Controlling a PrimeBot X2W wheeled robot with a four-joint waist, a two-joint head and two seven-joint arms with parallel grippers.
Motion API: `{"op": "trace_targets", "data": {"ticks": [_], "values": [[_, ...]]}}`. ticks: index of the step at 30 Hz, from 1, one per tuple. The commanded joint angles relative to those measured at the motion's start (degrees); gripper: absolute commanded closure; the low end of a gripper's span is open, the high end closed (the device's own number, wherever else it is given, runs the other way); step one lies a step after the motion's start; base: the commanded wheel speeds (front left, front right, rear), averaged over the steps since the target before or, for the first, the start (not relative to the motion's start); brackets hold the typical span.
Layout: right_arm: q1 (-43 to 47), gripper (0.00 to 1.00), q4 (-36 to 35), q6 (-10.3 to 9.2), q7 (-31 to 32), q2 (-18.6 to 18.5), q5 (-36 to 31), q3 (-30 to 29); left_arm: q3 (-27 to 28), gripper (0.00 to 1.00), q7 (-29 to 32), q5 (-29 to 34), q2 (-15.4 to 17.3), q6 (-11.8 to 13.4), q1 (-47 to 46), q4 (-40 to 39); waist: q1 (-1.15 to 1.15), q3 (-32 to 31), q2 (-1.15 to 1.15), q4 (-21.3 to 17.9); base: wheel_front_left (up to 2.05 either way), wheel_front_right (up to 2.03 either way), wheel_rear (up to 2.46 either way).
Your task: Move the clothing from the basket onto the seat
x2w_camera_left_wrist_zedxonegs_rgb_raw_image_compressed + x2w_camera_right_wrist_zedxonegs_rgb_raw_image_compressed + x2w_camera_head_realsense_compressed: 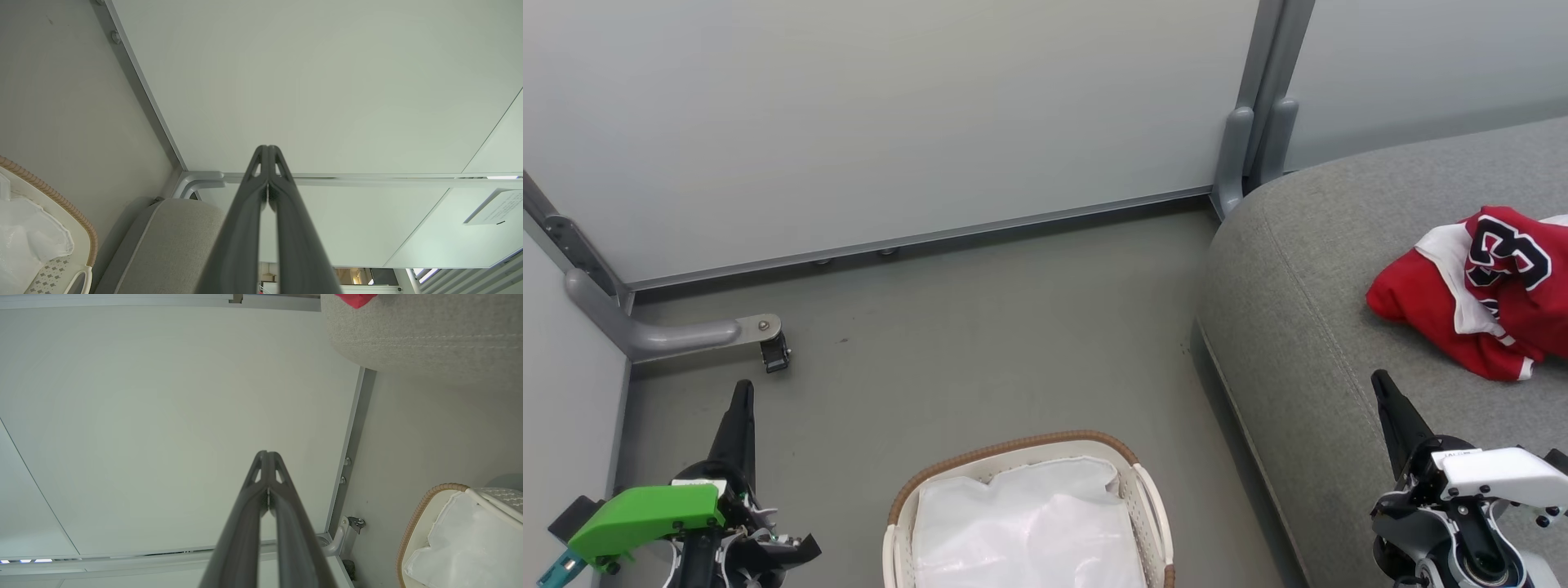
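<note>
The red clothing (1482, 290) lies bunched on the grey sofa seat (1307, 327) at the right, the jersey's black "23" facing up; a red corner of the clothing (355, 299) also peeks in at the top of the right wrist view. The cream basket (1021, 457) stands on the floor at bottom centre, holding just its white plastic liner (1029, 523). My left gripper (742, 392) is shut and empty at the lower left, left of the basket. My right gripper (1380, 382) is shut and empty over the sofa's front part, below the clothing.
Pale partition walls (890, 114) close off the back and left. A grey metal foot with a caster (768, 347) juts onto the floor at the left. Bare grey floor (1013, 327) lies between the basket, the walls and the sofa.
</note>
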Motion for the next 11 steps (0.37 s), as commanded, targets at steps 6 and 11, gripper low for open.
{"op": "trace_targets", "data": {"ticks": [6, 11], "values": [[-0.4, 1.0, -0.2, 0.0, 0.2, -0.1, 0.2, -0.1, 0.1, 1.0, 0.2, -0.2, 0.4, -0.3, -0.7, -0.1, 0.0, 0.0, 0.0, 0.0, 0.0, 0.0, 0.0], [-0.4, 1.0, -0.2, 0.0, 0.2, -0.1, 0.2, -0.1, 0.1, 1.0, 0.2, -0.2, 0.4, -0.3, -0.7, -0.1, 0.0, 0.0, 0.0, 0.0, 0.0, 0.0, 0.0]]}}
